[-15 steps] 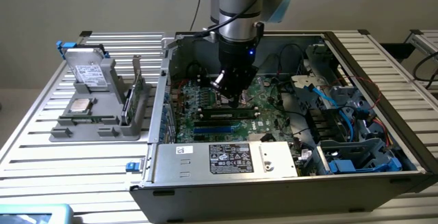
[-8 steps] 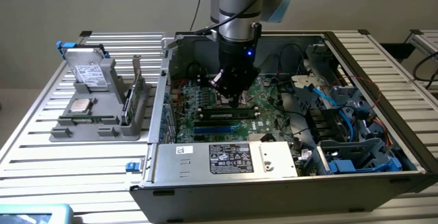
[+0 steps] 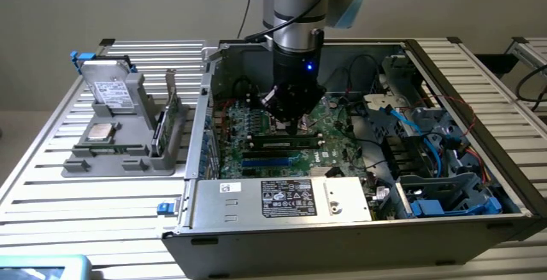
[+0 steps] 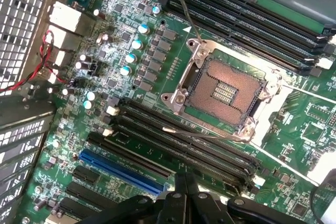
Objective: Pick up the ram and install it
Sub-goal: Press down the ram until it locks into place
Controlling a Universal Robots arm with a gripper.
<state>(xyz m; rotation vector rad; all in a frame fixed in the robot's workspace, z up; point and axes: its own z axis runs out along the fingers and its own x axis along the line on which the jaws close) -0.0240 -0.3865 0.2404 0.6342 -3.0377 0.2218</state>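
- Gripper (image 3: pixel 293 128): lowered inside the open computer case (image 3: pixel 359 229), fingers drawn together, tip just above the ram (image 3: pixel 286 143).
- Ram: a dark stick lying along a memory slot at the centre of the motherboard (image 3: pixel 256 126), directly at 6 o'clock from the gripper tip; whether it is fully seated cannot be told.
- Processor socket (image 4: pixel 226 90): open and bare, beside empty memory slots (image 4: pixel 184 140).
- Risk: off-centre downward pressure could leave one end of the ram unlatched or strain the board.
- Worktop (image 3: pixel 102 197): a parts holder (image 3: pixel 120 145) stands at 9 o'clock from the case.
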